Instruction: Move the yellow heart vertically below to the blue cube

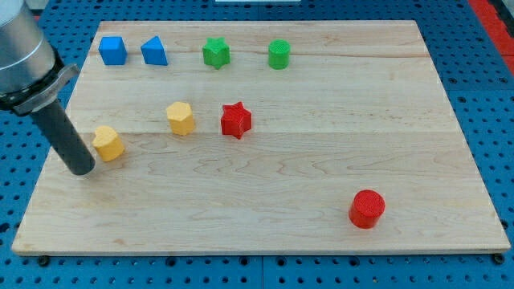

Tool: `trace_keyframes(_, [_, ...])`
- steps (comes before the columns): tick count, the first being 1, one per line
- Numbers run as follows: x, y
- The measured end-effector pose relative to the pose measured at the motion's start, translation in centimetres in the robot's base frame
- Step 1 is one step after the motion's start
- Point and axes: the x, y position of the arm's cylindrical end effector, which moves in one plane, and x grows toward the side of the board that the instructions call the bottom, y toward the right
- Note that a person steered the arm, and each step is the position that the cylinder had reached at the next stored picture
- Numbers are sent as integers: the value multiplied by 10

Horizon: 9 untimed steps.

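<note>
The yellow heart (108, 143) lies on the wooden board (265, 185) at the view's left, at mid height. The blue cube (112, 50) sits at the view's top left, almost straight above the heart. My tip (83, 168) rests on the board just left of and slightly below the yellow heart, close against its left side; I cannot tell if they touch. The dark rod slants up to the view's top left, where the arm's grey body covers part of the board's left edge.
A blue triangular block (154, 51) sits right of the blue cube. A green star (216, 53) and a green cylinder (279, 54) lie along the top. A yellow hexagon (181, 118) and a red star (236, 120) sit mid-board. A red cylinder (367, 209) lies at the bottom right.
</note>
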Motion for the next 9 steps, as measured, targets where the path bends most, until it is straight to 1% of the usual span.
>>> trace_keyframes(1, [-1,20])
trace_keyframes(2, [-3,28])
trace_keyframes(5, [-39,24])
trace_keyframes(7, [-40,-12])
trace_keyframes(8, [-32,-12])
trace_keyframes(9, [-30,15])
